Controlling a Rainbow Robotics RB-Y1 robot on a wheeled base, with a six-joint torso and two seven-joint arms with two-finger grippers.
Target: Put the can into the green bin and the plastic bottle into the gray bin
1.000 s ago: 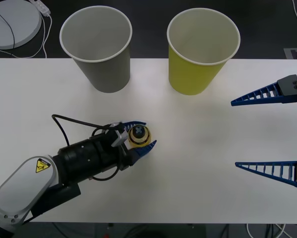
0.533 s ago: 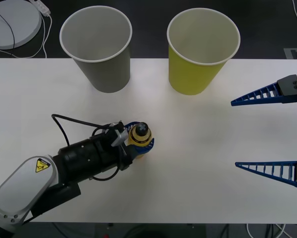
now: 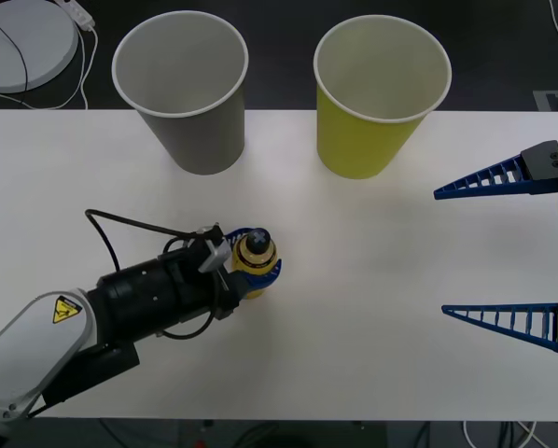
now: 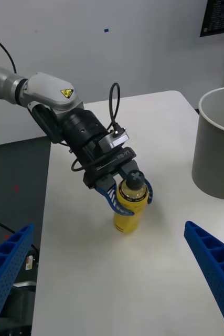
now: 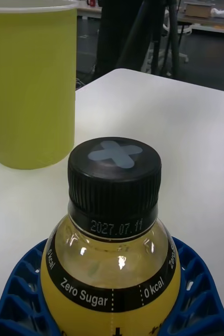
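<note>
The left claw (image 3: pixel 251 266) is gripping the plastic bottle (image 3: pixel 256 259) around its shoulder, the bottle standing upright on the white bench (image 3: pixel 354 308), well short of the gray bin (image 3: pixel 188 93) and green bin (image 3: pixel 377 103). The right claw (image 3: pixel 503 247) is waiting spread wide at the bench's right side.

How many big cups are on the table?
2. The gray bin stands at the table's far edge on the robot's left; the green bin stands beside it, to its right.

White table (image 3: pixel 372 308); dark floor (image 3: pixel 279 56); pale wall (image 4: pixel 117 47).
</note>
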